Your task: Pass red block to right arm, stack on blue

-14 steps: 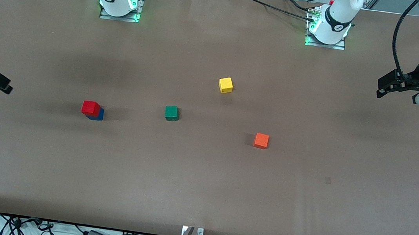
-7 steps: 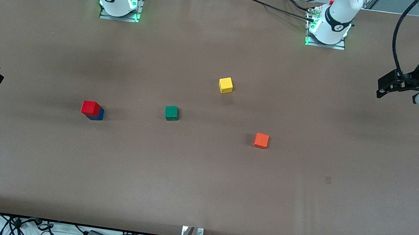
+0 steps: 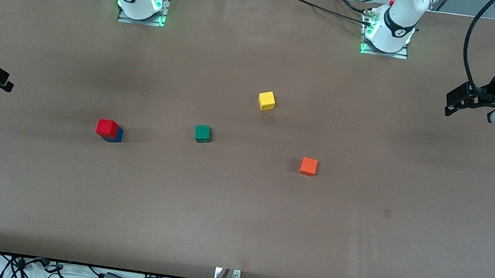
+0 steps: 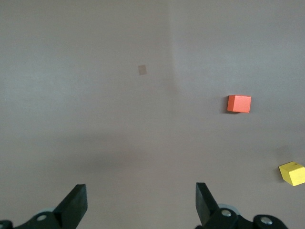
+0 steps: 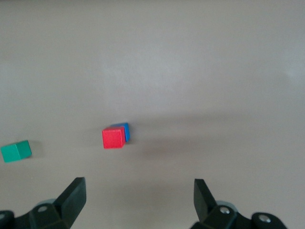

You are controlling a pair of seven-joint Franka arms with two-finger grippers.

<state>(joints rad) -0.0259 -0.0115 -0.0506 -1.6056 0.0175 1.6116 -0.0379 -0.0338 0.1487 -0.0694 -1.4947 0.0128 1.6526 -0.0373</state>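
A red block [image 3: 106, 127] tops a blue block [image 3: 116, 136]; green block [image 3: 202, 133], yellow block [image 3: 266, 100], orange block [image 3: 308, 166]; plain brown desk [image 3: 239, 212].

From high across the table [image 3: 237, 231] we face both bases; our wrist cameras look down from well above, sharing its orange cube [image 3: 308, 166] and green cube [image 3: 202, 133].

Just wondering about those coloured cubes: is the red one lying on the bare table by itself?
No. In the front view the red block sits on top of the blue cube, whose edge peeks out beneath it.
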